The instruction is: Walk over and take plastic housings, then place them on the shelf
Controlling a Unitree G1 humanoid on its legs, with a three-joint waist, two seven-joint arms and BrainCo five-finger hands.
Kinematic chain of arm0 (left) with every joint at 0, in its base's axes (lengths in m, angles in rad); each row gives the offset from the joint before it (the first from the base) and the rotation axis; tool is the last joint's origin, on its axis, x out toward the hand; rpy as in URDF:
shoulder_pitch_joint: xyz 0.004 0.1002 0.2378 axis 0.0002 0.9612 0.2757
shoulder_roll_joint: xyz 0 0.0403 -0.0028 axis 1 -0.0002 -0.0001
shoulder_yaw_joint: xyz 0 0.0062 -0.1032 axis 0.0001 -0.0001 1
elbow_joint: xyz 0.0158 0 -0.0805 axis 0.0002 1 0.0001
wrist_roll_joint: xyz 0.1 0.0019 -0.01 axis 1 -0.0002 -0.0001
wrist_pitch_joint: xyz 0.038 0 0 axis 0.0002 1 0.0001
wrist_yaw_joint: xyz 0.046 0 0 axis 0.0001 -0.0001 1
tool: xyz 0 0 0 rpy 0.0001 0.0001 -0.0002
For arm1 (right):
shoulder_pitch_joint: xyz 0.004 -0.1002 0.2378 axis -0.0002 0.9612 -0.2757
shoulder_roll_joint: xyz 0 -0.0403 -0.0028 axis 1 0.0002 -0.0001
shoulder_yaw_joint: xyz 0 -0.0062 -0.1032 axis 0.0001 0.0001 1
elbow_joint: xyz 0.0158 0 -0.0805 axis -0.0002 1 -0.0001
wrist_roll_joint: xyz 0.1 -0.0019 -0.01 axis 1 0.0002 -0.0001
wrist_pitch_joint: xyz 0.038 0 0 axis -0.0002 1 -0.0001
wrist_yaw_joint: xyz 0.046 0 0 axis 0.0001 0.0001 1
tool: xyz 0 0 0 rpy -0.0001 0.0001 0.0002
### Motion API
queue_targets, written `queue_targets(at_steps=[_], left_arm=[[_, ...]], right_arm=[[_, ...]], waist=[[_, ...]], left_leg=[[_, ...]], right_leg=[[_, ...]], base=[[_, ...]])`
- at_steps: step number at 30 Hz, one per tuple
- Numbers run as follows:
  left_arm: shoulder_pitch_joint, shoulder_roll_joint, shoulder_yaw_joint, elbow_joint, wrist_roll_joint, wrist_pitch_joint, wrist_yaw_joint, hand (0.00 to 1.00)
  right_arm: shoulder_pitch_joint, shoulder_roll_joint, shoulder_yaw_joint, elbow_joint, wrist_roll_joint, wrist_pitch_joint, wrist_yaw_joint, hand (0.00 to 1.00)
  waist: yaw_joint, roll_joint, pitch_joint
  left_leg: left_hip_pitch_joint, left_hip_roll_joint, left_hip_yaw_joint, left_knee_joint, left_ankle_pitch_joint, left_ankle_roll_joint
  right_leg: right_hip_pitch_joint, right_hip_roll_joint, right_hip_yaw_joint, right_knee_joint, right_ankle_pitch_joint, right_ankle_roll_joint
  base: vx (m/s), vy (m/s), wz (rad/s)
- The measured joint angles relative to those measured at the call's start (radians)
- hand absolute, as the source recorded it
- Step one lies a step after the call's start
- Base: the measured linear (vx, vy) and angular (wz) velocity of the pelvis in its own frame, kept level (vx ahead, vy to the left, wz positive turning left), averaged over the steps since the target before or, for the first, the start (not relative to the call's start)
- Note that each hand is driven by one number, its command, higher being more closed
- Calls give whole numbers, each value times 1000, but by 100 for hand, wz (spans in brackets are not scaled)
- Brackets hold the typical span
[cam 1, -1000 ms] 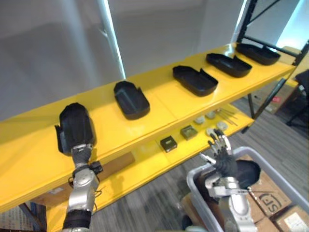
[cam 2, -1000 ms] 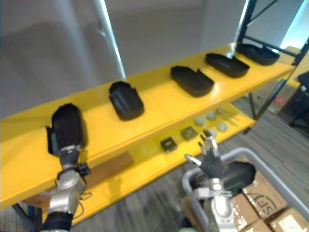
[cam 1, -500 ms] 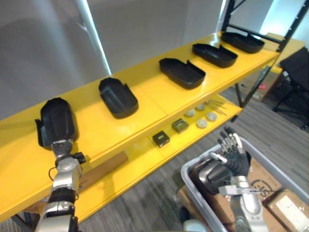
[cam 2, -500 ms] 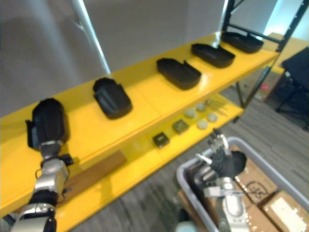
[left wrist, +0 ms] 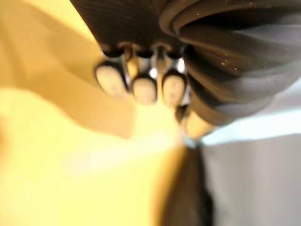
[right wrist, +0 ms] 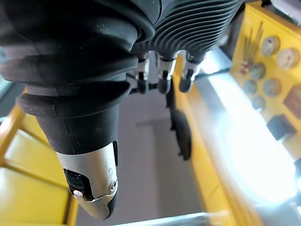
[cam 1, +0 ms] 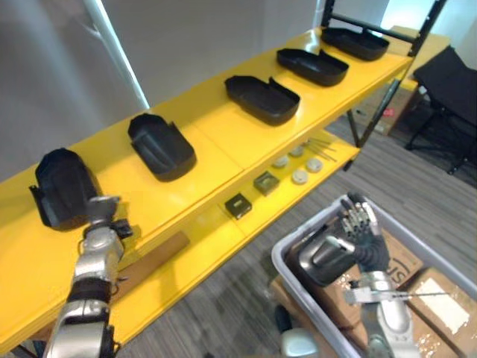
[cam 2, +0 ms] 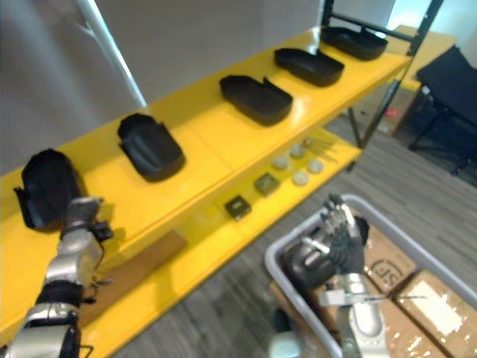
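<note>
At far left of the head views, the leftmost housing [cam 1: 59,186] lies on the top board of the yellow shelf [cam 1: 216,142]. The left hand [cam 1: 100,211] sits right at its lower-right edge, over the board's front lip. Can't resolve contact, and can't tell whether that hand is open or closed.

A row of four more housings [cam 1: 262,98] runs up and right along the same board, spaced apart. All are black moulded plastic: elongated shallow shells with rounded ends, a raised rim and a matte finish.

At lower right, the right hand [cam 1: 364,242] is upright above the grey bin [cam 1: 309,224], fingers straight and spread, gripping nothing. A dark glossy rounded shell [cam 1: 304,267] lies in the bin just left of the hand, with the thumb crossing in front of it.

The lower board [cam 1: 201,239] is also smooth yellow and carries two small square blocks [cam 1: 238,205], pale round discs [cam 1: 298,175] and thin rods [cam 1: 322,145]. Cardboard boxes [cam 1: 443,291] sit in the bin; the floor is grey carpet [cam 1: 223,313].
</note>
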Motion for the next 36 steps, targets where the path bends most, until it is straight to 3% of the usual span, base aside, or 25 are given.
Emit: queue_targets(at_steps=[1,6,9,11,12,14,16,21,25,31,36], left_arm=[[60,-22,-1,-130,1,5,-27,0],[247,-34,89,-438,37,-4,-52,0],[295,-33,202,-532,195,-34,27,0],[298,-23,281,-559,372,-37,128,0],[296,-13,294,-566,409,-35,149,0],[258,81,301,-564,565,-9,193,0],[180,174,297,-526,661,32,191,0],[-55,402,195,-293,792,149,88,0],[-227,492,16,-76,807,197,-49,0],[-415,522,-195,243,847,254,-251,0],[-472,522,-252,415,891,302,-408,0]], right_arm=[[0,1,-4,-11,0,1,-1,0],[26,16,-28,-31,-13,6,-22,0],[51,29,-24,-31,-21,16,-38,0],[49,43,-10,-31,-23,16,-54,0],[50,44,-5,-31,-24,16,-62,0],[57,45,11,-31,-27,19,-90,0],[56,45,14,-31,-27,24,-106,0],[30,38,32,-25,-26,42,-133,0],[23,6,52,-19,-17,45,-130,0],[-12,-47,71,24,21,45,-117,0],[-16,-76,74,27,22,45,-107,0]], waist=[[4,4,1],[41,32,-1],[62,50,-13],[72,60,-24],[77,62,-26],[89,66,-38],[93,63,-45],[86,50,-76],[61,49,-78],[21,56,-79],[-8,56,-79]], left_leg=[[0,0,-5,0,0,1],[4,-1,-39,15,-10,16],[-2,1,-74,18,-10,16],[-4,5,-85,18,-10,16],[-5,5,-85,18,-10,16],[-21,6,-89,20,-10,16],[-21,6,-92,20,-6,12],[-23,4,-81,18,0,5],[-20,3,-78,16,0,6],[-17,1,-51,14,0,6],[-13,1,-23,12,0,5]], right_leg=[[4,0,-8,0,-1,1],[36,-3,-42,-1,-14,3],[52,-5,-75,-10,-29,-1],[56,-4,-91,-10,-34,-5],[55,-3,-91,-10,-34,-5],[46,-4,-97,-10,-33,-6],[46,-4,-100,-10,-31,-9],[34,-4,-89,-9,-25,-2],[33,-4,-83,-1,-21,-2],[20,-3,-53,-5,-14,-1],[7,-2,-27,-9,-9,-2]], base=[[-20,7,21],[-49,0,23],[-47,-8,29],[-37,-17,18],[-21,-14,4],[-5,-9,7],[1,-1,4],[6,8,-6],[6,9,-3],[-35,6,-13],[-48,3,-14]])
